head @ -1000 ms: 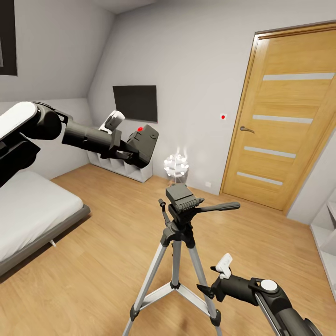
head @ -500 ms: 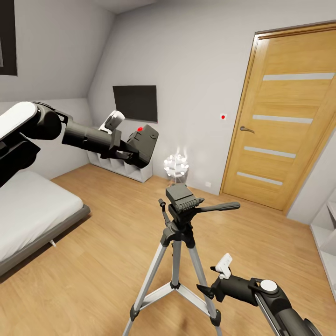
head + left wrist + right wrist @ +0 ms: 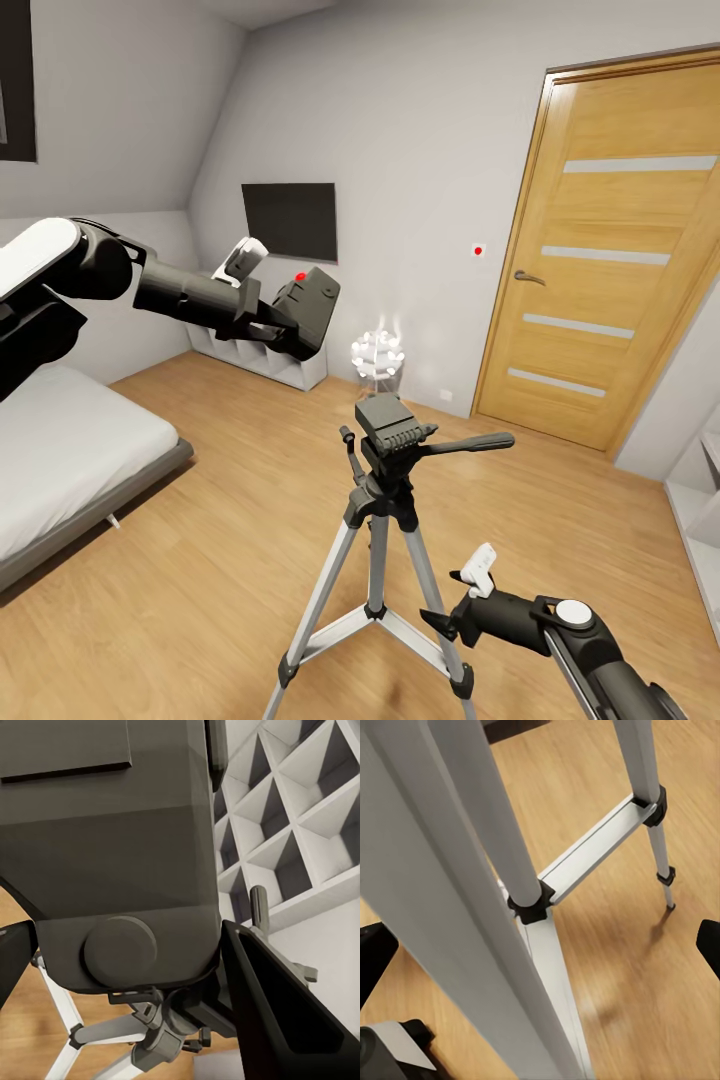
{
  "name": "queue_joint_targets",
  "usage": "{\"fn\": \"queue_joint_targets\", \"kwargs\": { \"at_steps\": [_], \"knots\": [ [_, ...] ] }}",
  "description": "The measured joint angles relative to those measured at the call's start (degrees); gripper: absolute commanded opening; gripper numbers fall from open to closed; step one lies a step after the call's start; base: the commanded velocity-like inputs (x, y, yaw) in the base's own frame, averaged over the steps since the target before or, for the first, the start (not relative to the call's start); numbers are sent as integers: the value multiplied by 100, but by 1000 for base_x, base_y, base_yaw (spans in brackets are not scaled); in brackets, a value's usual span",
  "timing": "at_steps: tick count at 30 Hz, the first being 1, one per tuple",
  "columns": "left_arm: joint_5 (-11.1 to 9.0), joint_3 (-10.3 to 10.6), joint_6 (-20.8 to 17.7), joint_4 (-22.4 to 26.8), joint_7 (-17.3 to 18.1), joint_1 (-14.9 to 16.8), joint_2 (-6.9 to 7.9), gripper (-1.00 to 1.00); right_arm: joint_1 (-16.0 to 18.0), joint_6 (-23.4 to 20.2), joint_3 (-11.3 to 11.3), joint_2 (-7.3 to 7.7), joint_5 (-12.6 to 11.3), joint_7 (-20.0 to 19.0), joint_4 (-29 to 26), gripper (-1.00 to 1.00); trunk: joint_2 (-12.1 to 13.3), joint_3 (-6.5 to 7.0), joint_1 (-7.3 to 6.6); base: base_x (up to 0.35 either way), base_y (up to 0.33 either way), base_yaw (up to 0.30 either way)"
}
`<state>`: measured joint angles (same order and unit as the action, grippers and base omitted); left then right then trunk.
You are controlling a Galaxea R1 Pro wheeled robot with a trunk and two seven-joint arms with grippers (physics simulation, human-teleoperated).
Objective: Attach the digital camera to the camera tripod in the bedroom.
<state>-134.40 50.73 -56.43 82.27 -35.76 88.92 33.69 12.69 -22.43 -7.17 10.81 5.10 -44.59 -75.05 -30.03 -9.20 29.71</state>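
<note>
Overhead, left jaws (image 3: 285,325) clamp digital camera (image 3: 312,303); right jaws (image 3: 445,622) apart beside camera tripod (image 3: 385,470) leg.

The left arm (image 3: 150,285) is showing a glossy white upper shell giving way to a matte black, tube-shaped forearm, with a small white-and-grey block riding near the wrist. The right arm (image 3: 580,640) is wearing the same black casing — a round white cap sitting on its joint, a white tab by the wrist.

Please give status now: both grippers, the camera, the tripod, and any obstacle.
Left gripper shut on digital camera, held high. Right gripper open, low beside camera tripod. Tripod head bare, nothing between.
</note>
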Motion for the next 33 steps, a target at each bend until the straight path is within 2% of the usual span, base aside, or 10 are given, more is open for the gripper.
{"fn": "queue_joint_targets", "kwargs": {
  "at_steps": [33],
  "knots": [
    [-1, -11, -7, -3, 0, 56, -74, -100, 0, -9, -7, -177, 6, 134, 9, 100, 0, 0, 0, 0, 0, 0]
  ]
}}
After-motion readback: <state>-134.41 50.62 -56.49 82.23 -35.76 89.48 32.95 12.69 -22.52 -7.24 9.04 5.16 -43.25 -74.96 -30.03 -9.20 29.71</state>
